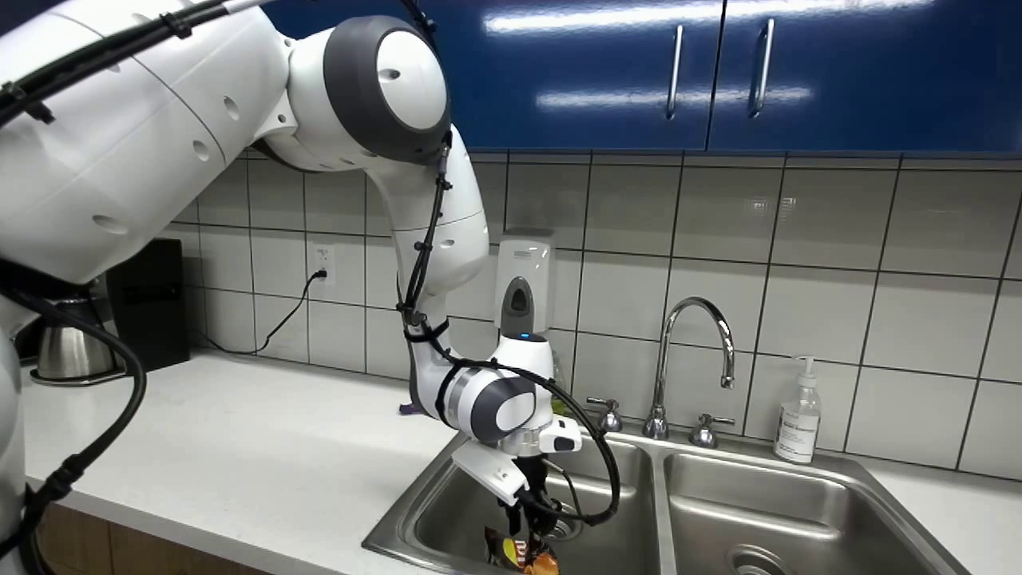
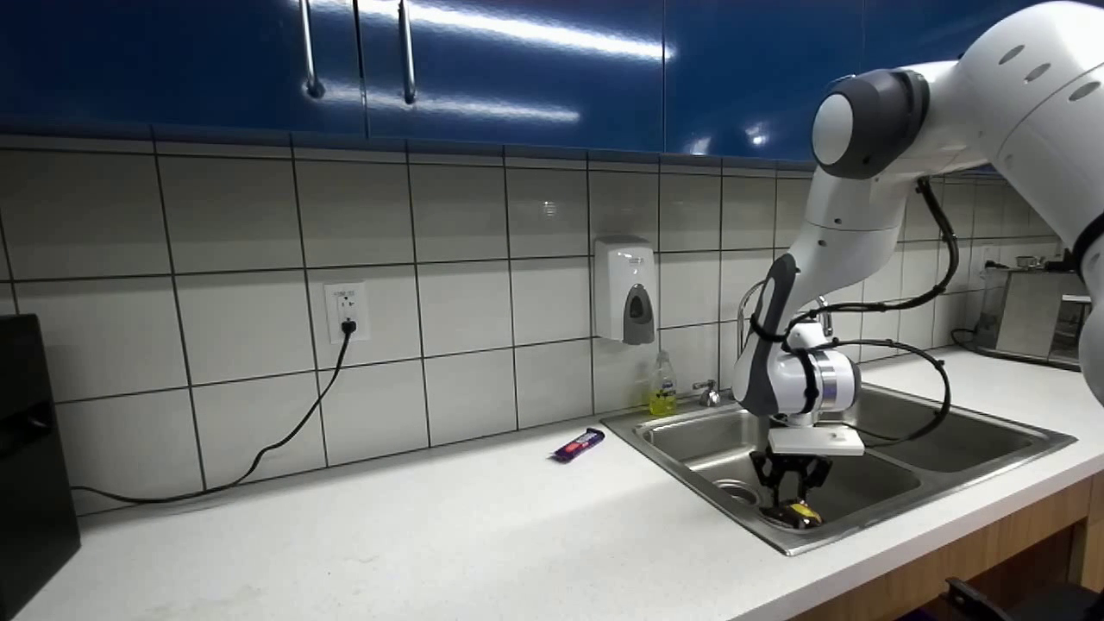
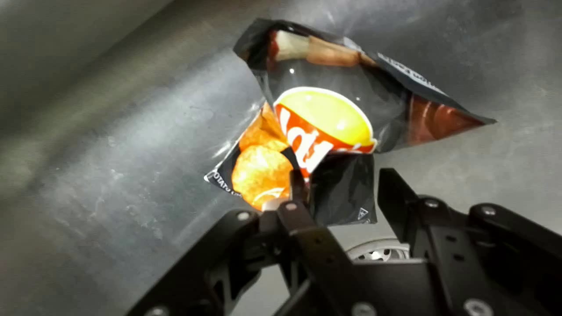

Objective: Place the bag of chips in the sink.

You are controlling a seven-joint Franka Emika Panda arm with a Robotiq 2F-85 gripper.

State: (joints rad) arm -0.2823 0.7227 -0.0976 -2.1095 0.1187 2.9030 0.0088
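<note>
The bag of chips, black with a yellow and red label and orange chip pictures, lies crumpled on the floor of the nearer left basin in an exterior view (image 1: 523, 553). It also shows in an exterior view (image 2: 804, 514) and, large, in the wrist view (image 3: 325, 118). The steel sink (image 1: 661, 519) is also in an exterior view (image 2: 693, 483); its basin floor fills the wrist view (image 3: 118, 175). My gripper (image 3: 341, 175) points down into this basin, low over the bag. Its fingers are apart, with a bag corner seen between and beyond them. The right finger shows a gap to the bag.
A drain (image 3: 378, 252) lies close to the bag. The tap (image 1: 663, 351) and a soap pump bottle (image 1: 798, 423) stand behind the sink. A wall dispenser (image 1: 524, 279) hangs above. A purple wrapped bar (image 2: 578, 445) lies on the counter beside a dish soap bottle (image 2: 662, 392).
</note>
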